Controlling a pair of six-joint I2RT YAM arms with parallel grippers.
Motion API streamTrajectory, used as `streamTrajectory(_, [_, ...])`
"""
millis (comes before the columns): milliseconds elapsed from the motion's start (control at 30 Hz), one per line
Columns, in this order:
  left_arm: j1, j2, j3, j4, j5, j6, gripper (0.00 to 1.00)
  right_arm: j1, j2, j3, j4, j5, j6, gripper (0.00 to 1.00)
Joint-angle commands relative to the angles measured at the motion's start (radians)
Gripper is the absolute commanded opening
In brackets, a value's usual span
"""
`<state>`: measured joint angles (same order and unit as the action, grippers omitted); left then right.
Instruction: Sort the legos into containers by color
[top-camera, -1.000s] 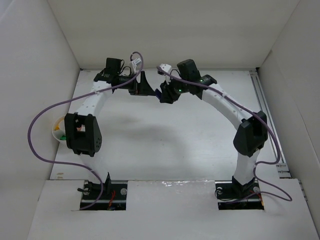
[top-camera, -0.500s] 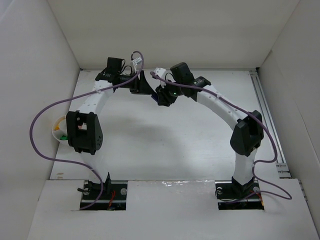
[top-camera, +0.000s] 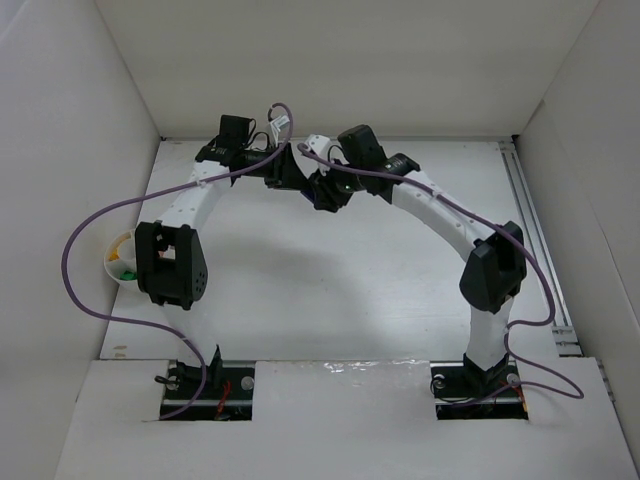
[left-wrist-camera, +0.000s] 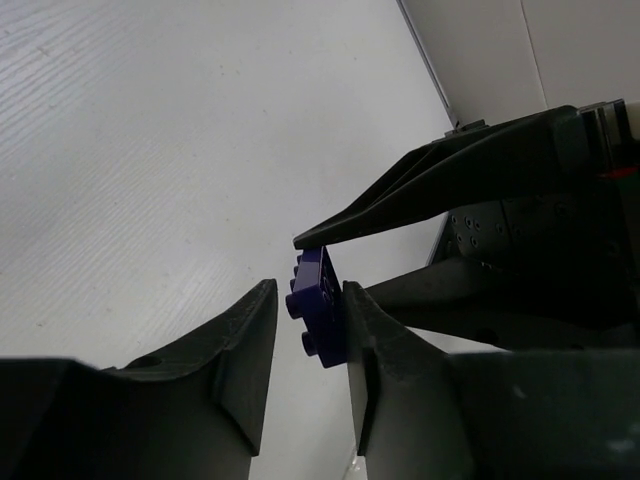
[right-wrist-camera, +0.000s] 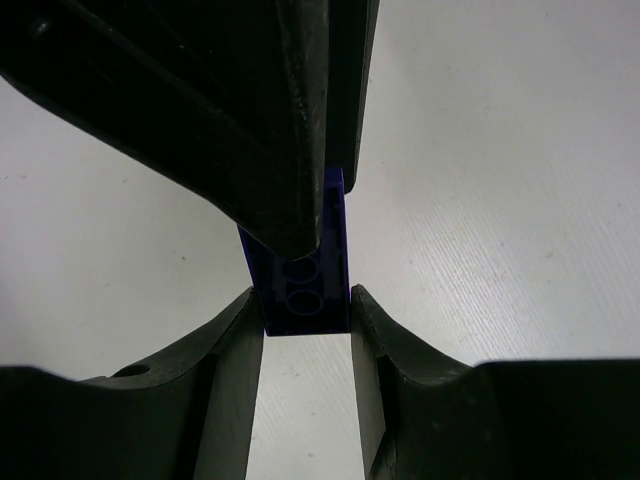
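Bench: white, boxed in by white walls on three sides (top-camera: 330, 280).
Step in hand: judged to be a handover of one purple-blue brick (left-wrist-camera: 320, 300) between the right tool (right-wrist-camera: 305, 305) and the left tool (left-wrist-camera: 305, 295), made in the air over the far middle of the bench.
Next move: a firm hold by the left tool is called for before the right tool is let go; the brick would then be carried to the cup for its colour, and which cup that is cannot be told.
Arms: the left arm (top-camera: 190, 205) and the right arm (top-camera: 440, 205) are both reached forward and bent inward, so that an arch is formed and the wrists meet.
Cup: a whitish cup (top-camera: 116, 262) is seen at the left edge, half hidden by the left arm's elbow, with green and yellow bits inside.
Right tool: narrow, clamped on two sides of the brick.
Left tool: narrow around the brick; one finger is laid against it, but whether the studded face is touched by the other cannot be told.
Brick: held clear of the bench, between both tools.
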<state>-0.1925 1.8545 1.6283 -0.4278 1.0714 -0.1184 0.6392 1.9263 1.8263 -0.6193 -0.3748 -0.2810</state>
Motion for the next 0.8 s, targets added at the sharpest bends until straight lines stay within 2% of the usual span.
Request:
streamTrajectory(0, [-0.002,-0.003,0.021,0.026,0.03,-0.003,0.28,0.014,-0.001,0.045,0.053,0.019,0.014,0.12])
streamTrajectory(200, [-0.002,-0.003,0.011,0.026,0.019,-0.003,0.15,0.014,-0.01,0.027,0.105,0.057,0.039,0.13])
streamTrajectory(267, [-0.002,-0.014,0.011,0.017,-0.004,-0.003,0.07,0.014,-0.021,0.018,0.116,0.057,0.039,0.15])
streamTrajectory(333, [-0.002,-0.014,0.011,0.017,-0.033,-0.003,0.04,0.014,-0.035,0.004,0.134,0.057,0.051,0.24])
streamTrajectory(367, [-0.002,-0.024,0.011,0.017,-0.045,-0.003,0.03,0.014,-0.049,-0.011,0.145,0.057,0.051,0.33])
streamTrajectory(433, [-0.002,-0.025,0.011,0.008,-0.077,-0.003,0.0,0.014,-0.064,-0.021,0.176,0.066,0.062,0.44])
streamTrajectory(467, [-0.002,-0.025,0.011,0.008,-0.09,-0.003,0.0,0.014,-0.082,-0.048,0.185,0.066,0.062,0.59])
streamTrajectory(533, [-0.002,-0.025,0.011,-0.003,-0.132,-0.003,0.0,0.014,-0.104,-0.074,0.225,0.076,0.075,0.72])
streamTrajectory(633, [-0.002,-0.034,0.011,-0.028,-0.188,0.019,0.0,0.014,-0.176,-0.148,0.292,0.065,0.101,0.82])
streamTrajectory(700, [-0.002,-0.044,0.011,-0.037,-0.215,0.028,0.0,-0.016,-0.246,-0.224,0.326,0.031,0.115,0.89])
streamTrajectory(767, [0.021,-0.066,0.011,-0.046,-0.266,0.037,0.0,-0.068,-0.295,-0.281,0.372,-0.027,0.14,0.92])
